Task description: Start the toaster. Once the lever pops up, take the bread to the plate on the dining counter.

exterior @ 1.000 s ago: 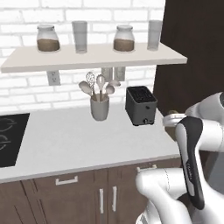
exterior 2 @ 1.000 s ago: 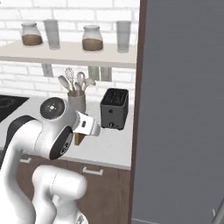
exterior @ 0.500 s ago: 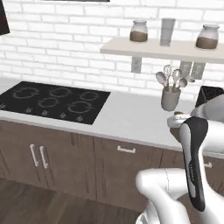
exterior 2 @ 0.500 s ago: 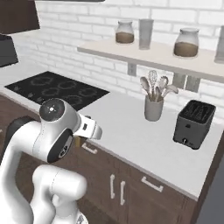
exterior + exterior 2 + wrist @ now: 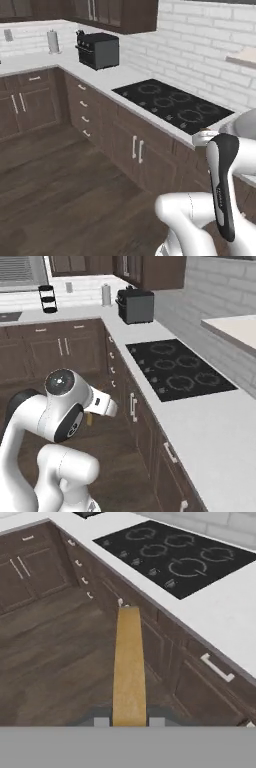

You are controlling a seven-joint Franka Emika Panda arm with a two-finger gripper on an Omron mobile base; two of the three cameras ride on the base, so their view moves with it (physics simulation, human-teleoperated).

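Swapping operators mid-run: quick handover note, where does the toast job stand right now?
Hand: shut on the bread, a thin brown slice held edge-on between the fingertips, out over the wood floor.
Around it: the white worktop with the black cooktop runs along the robot's right; a black countertop oven sits at the far corner.
Done: the slice is out of the toaster and in the grip.
Left: reach the dining counter, find the plate, set the slice down on it and let go.
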